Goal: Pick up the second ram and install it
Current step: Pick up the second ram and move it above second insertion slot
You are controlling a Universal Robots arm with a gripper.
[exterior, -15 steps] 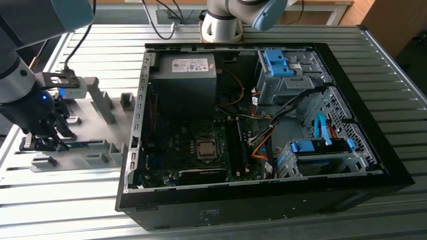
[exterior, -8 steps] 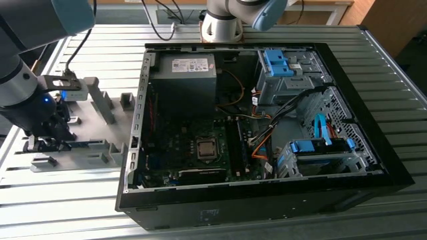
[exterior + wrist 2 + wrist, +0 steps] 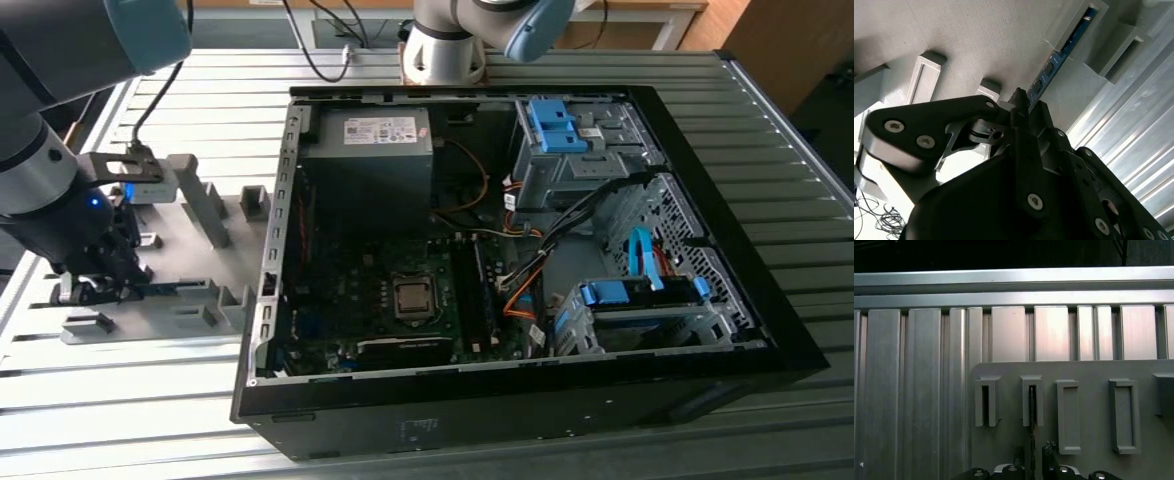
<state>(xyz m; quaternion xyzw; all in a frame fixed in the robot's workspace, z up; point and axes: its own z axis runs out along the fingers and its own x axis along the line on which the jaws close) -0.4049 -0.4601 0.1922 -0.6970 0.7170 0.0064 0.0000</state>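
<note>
Hand [image 3: 96,290] is down on the grey fixture plate [image 3: 147,315], which sits on the ribbed metal bench [image 3: 134,400] at roughly 9 o'clock from the open PC case [image 3: 534,390] in the exterior view.

The second ram [image 3: 1061,55] hasn't left the fixture. It's the thin blue-green stick standing on its edge. One end is tucked into a slotted grey block [image 3: 1064,30], and the other end runs right in between the hand's fingers [image 3: 1050,452]. In the exterior view it's just a dark sliver [image 3: 174,287] heading off toward 3 o'clock from the hand.

The hand is set narrow and straddles the stick. In the first wrist view a bit of pale plate shows on each side of the edge-on ram [image 3: 1031,410], so it looks like it isn't pinched. The second wrist view is a much tighter angle, with the fingertips sitting right against the board.

Over in the case, the motherboard [image 3: 387,330] is exposed with the CPU socket [image 3: 414,297] mid-board. There's one blue drive latch [image 3: 554,125] up at about 1 o'clock and another [image 3: 627,292] at about 4 o'clock.
</note>
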